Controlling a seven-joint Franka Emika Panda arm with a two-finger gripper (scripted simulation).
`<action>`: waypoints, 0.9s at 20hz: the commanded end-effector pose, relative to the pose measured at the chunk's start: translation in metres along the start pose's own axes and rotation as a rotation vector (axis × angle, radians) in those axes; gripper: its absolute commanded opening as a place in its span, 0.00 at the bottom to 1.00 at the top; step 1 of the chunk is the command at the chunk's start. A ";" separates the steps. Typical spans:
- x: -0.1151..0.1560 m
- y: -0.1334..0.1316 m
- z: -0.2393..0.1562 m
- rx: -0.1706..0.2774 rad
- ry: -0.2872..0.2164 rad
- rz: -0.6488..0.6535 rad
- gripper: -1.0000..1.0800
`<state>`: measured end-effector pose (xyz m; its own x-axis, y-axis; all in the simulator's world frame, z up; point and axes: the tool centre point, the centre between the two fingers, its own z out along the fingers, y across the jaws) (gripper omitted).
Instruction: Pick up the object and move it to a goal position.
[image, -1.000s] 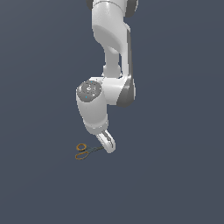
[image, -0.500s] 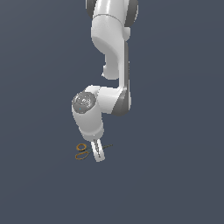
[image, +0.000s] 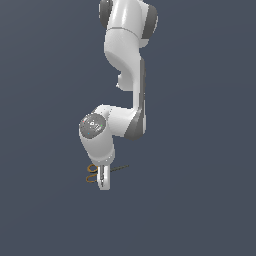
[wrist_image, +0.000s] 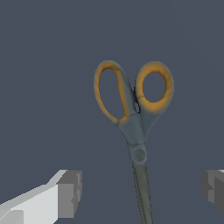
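Arm: the white Franka arm is bent low over the flat dark grey-blue floor (image: 200, 210), with the wrist pointed downward.

Gripper: the white two-finger gripper with grey pads (image: 103, 181) is held wide apart; in the wrist view one pad (wrist_image: 70, 194) is seen to one side of the blades and the other pad at the opposite edge of the picture. Nothing is held.

Object: the small pair of scissors with two orange-brown ring handles and thin dark blades (wrist_image: 134, 114) is lying flat on the floor. In the exterior view the rings (image: 92, 173) are seen at the exterior view's left of the fingers and the blades run toward the exterior view's right.

Relation: the blades are placed between the open fingers; contact cannot be confirmed.

Step in hand: the final descent and closing are judged to be due.

Method: the fingers are to be lowered until the tips are nearly at the floor, with the blades kept midway between the pads. Closure is best made across the thin blade just past the pivot.

Risk: a thin flat part may be pushed aside or slip if the closure is made too high.

Goal position: no marker is visible.
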<state>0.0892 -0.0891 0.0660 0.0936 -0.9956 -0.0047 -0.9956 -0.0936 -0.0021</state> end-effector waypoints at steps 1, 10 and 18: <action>0.002 -0.001 0.003 -0.001 0.002 0.038 0.96; 0.005 -0.002 0.008 -0.002 0.005 0.081 0.96; 0.005 -0.002 0.032 -0.002 0.004 0.083 0.96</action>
<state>0.0920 -0.0940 0.0417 0.0112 -0.9999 -0.0003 -0.9999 -0.0112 -0.0014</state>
